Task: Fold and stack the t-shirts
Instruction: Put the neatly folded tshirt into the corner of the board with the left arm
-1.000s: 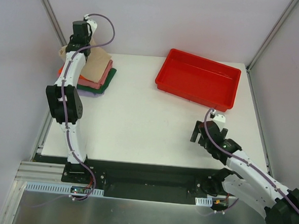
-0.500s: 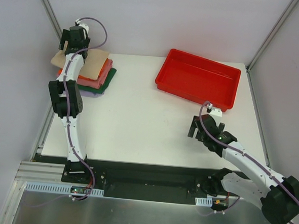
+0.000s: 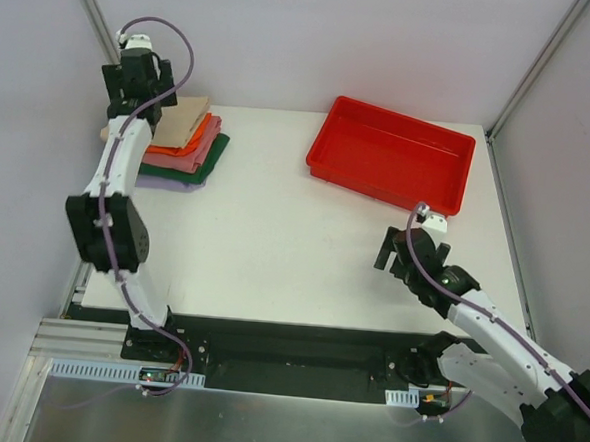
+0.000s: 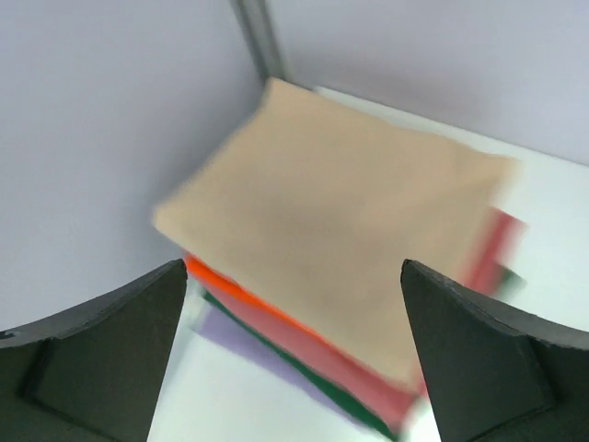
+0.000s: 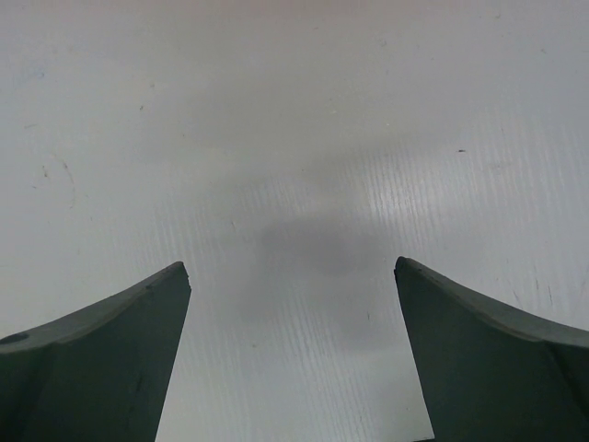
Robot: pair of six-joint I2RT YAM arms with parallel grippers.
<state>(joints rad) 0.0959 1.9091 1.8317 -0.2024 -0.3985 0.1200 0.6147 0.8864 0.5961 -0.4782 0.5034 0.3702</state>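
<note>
The t-shirts lie folded in one stack [image 3: 184, 144] at the table's far left corner. The beige one [image 3: 184, 120] [image 4: 340, 203] is flat on top. Orange [image 4: 228, 285], pink [image 4: 363, 366], dark green [image 4: 299, 345] and lavender [image 4: 241, 333] edges show beneath it. My left gripper [image 3: 140, 101] [image 4: 293, 267] hangs above the stack's far left side, open and holding nothing. My right gripper [image 3: 391, 259] [image 5: 290, 267] is open over bare table on the right side, far from the shirts.
A red tray [image 3: 377, 184] stands at the back right of the white table [image 3: 274, 230]. Walls and a corner post [image 4: 262, 37] close in right behind and left of the stack.
My left gripper has opened and let go of the beige shirt, which now lies flat on the stack. The left arm has drawn up and back to the left. The right arm has shifted slightly.
</note>
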